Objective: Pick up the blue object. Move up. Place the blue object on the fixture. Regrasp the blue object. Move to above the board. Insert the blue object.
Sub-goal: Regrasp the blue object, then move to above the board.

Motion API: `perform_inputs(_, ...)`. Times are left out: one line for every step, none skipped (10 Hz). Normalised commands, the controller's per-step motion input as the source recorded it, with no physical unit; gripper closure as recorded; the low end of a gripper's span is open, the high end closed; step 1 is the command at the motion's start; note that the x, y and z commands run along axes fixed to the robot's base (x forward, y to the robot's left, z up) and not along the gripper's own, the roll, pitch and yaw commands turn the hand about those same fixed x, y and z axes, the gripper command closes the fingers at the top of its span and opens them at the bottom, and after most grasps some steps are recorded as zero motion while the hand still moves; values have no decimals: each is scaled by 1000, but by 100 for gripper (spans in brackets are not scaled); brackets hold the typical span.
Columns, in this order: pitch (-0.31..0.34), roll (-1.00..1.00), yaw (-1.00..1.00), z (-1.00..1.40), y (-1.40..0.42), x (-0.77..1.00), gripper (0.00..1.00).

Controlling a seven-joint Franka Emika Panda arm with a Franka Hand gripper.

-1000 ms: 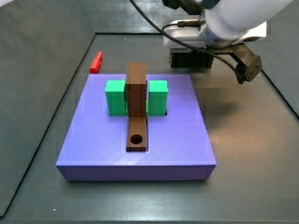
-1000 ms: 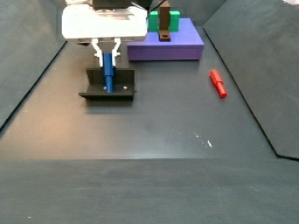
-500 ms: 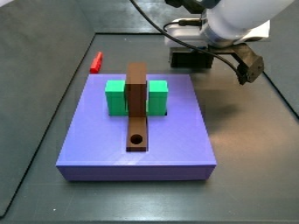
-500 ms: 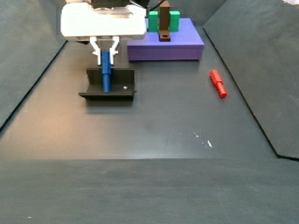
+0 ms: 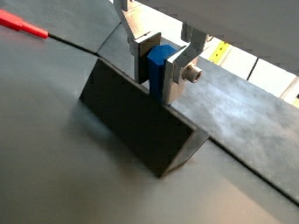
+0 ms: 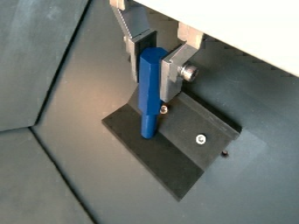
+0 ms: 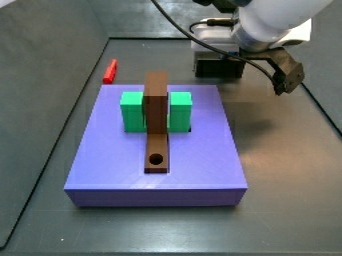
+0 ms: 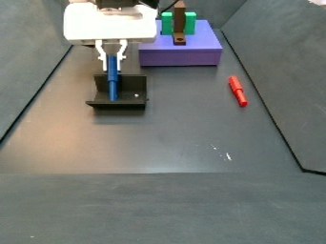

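The blue object [image 8: 112,81] is a slim bright-blue peg, held upright between the silver fingers of my gripper [image 8: 112,61]. In both wrist views the pads press on its upper part [image 5: 156,61] [image 6: 151,92], so the gripper [image 5: 163,59] [image 6: 158,54] is shut on it. Its lower end reaches down to the fixture [image 8: 118,95], a dark bracket on a base plate [image 6: 184,159] [image 5: 138,115]. I cannot tell whether the end rests on the plate. In a side view the arm hides the gripper and part of the fixture [image 7: 217,67]. The purple-blue board [image 7: 160,150] [image 8: 181,50] lies apart from it.
The board carries green blocks [image 7: 132,111] and a long brown bar with a round hole [image 7: 158,158]. A red peg lies on the floor [image 8: 237,91] [image 7: 110,70] [image 5: 21,25]. Dark walls edge the floor on both sides.
The gripper and the blue object have shifted very slightly sideways over the fixture. Nothing else has moved.
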Motion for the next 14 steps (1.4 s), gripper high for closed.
perform_inputs(0,0,0,0,0,0,100)
perform_inputs(0,0,0,0,0,0,100)
perform_inputs(0,0,0,0,0,0,100)
perform_inputs(0,0,0,0,0,0,100)
perform_inputs(0,0,0,0,0,0,100)
perform_inputs(0,0,0,1400,0,0,100)
perform_inputs(-19,1,-5,1400,-5,3,100)
perform_inputs(-39,-57,-7,1400,-10,-20,100)
perform_inputs(-41,-32,-8,1400,14,-27,100)
perform_inputs(-10,-23,-23,1400,-3,-10,100)
perform_inputs(16,-6,-28,1400,-11,-19,100)
perform_inputs(25,-11,-17,1400,-6,-13,100)
perform_inputs(41,-13,-18,1400,-10,1,100)
perform_inputs(61,-12,-11,598,-8,16,100)
